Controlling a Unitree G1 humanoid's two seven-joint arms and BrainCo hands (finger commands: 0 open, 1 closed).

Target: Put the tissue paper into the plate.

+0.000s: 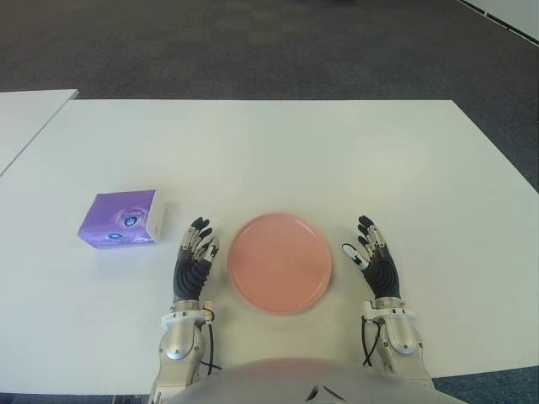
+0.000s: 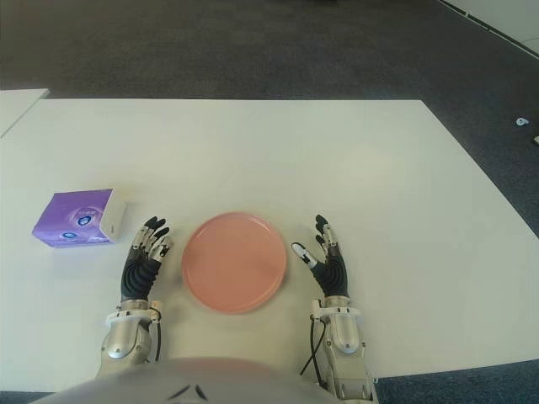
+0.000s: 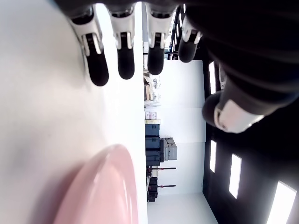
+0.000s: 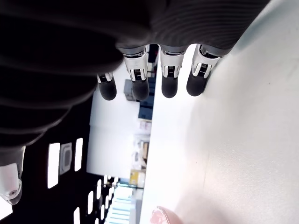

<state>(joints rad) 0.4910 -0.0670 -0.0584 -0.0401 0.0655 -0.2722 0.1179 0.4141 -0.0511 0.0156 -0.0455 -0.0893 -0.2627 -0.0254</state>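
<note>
Office or lab-type room. Plain white counter [image 1: 278, 151] standing on dark grey carpet [image 1: 253, 46], with a second white counter [image 1: 25, 114] edge-on at the left. Wrist views show ceiling light panels [image 3: 233, 175] and shelving with stacked boxes and equipment [image 3: 156, 140] against a white wall.

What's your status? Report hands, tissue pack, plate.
Left robot hand and right robot hand open, flanking pink plate. Purple tissue pack untouched, left of left hand. Nothing between pack and plate except the left hand.
</note>
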